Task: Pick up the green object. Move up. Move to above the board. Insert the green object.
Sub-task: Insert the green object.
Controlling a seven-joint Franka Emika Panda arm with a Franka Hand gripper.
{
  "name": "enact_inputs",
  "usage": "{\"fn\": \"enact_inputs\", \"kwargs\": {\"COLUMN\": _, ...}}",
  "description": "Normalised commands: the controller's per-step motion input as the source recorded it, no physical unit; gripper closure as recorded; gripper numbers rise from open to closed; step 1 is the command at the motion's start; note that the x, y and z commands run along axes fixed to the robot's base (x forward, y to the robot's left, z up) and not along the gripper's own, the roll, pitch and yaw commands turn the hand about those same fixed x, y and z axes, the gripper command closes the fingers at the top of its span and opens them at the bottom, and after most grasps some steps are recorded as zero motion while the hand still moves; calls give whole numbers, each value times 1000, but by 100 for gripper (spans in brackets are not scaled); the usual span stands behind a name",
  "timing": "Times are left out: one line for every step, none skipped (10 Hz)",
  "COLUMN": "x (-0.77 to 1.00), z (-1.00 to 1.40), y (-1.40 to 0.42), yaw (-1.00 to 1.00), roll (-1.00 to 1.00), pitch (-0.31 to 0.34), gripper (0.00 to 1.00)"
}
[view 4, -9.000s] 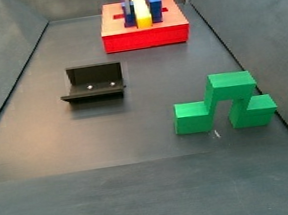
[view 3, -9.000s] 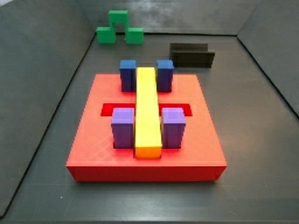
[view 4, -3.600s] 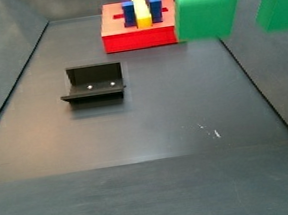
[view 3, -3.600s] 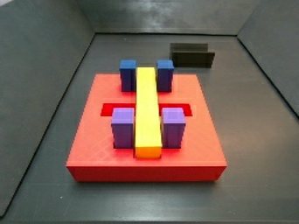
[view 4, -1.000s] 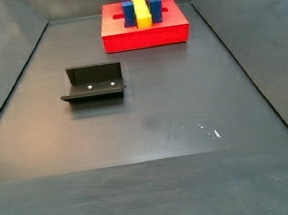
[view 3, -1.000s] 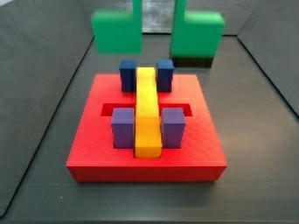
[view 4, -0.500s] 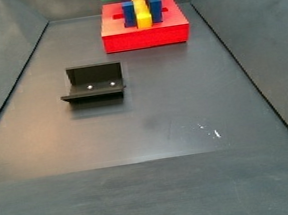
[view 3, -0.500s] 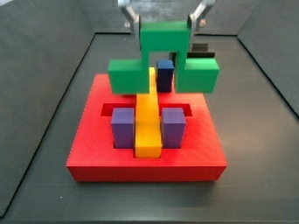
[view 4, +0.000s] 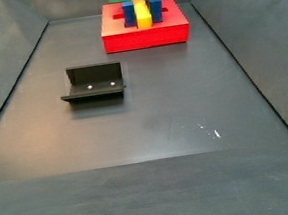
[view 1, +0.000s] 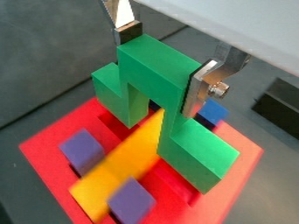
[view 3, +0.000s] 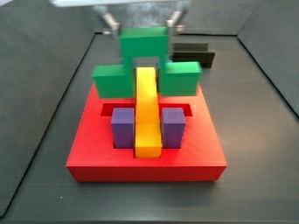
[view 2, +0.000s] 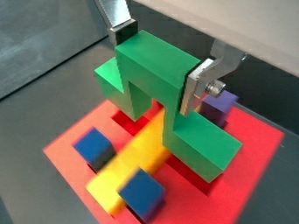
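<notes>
Gripping green object, fingers clamped, gripper above board

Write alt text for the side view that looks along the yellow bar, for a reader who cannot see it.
The end effector grips the green object by its raised centre, straddling the yellow bar over the red board. Two purple blocks flank the bar; a black box sits behind.
</notes>
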Motion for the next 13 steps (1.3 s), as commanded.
{"fn": "enact_inputs", "kwargs": {"x": 0, "z": -223, "y": 0, "yaw": 160, "roll": 217, "pitch": -73, "gripper": 100}}
{"fn": "enact_inputs", "kwargs": {"x": 103, "z": -183, "y": 0, "yaw": 137, "roll": 221, "pitch": -4, "gripper": 100}}
{"fn": "enact_inputs", "kwargs": {"x": 391, "z": -171, "y": 0, "yaw": 83, "roll": 149, "pitch": 0, "gripper": 100}}
{"fn": "enact_inputs", "kwargs": {"x": 489, "z": -106, "y": 0, "yaw": 134, "roll": 101, "pitch": 0, "gripper": 100}}
{"fn": "enact_inputs", "kwargs": {"x": 437, "z": -83, "y": -14, "yaw": 123, "roll": 77, "pitch": 0, "gripper": 100}}
{"fn": "enact_inputs", "kwargs": {"x": 249, "z": -163, "y": 0, "yaw": 46, "roll": 83, "pitch": 0, "gripper": 100}}
{"fn": "enact_inputs", "kwargs": {"x": 83, "z": -246, "y": 0, "yaw": 0, "roll": 134, "pitch": 0, "gripper": 100}}
{"fn": "enact_inputs", "kwargs": {"x": 0, "z": -231, "y": 0, "yaw": 0, "roll": 130, "pitch": 0, "gripper": 100}}
{"fn": "enact_inputs", "kwargs": {"x": -169, "z": -11, "y": 0, "yaw": -46, "roll": 10, "pitch": 0, "gripper": 100}}
{"fn": "enact_inputs", "kwargs": {"x": -363, "z": 0, "y": 0, "yaw": -69, "roll": 0, "pitch": -3, "gripper": 100}}
{"fn": "enact_inputs", "kwargs": {"x": -297, "z": 31, "y": 0, "yaw": -34, "roll": 0, "pitch": -59, "gripper": 100}}
{"fn": "enact_inputs", "kwargs": {"x": 0, "z": 26, "y": 0, "yaw": 0, "roll": -14, "pitch": -47, "gripper": 100}}
{"fn": "enact_inputs", "kwargs": {"x": 103, "z": 0, "y": 0, "yaw": 0, "roll": 0, "pitch": -17, "gripper": 100}}
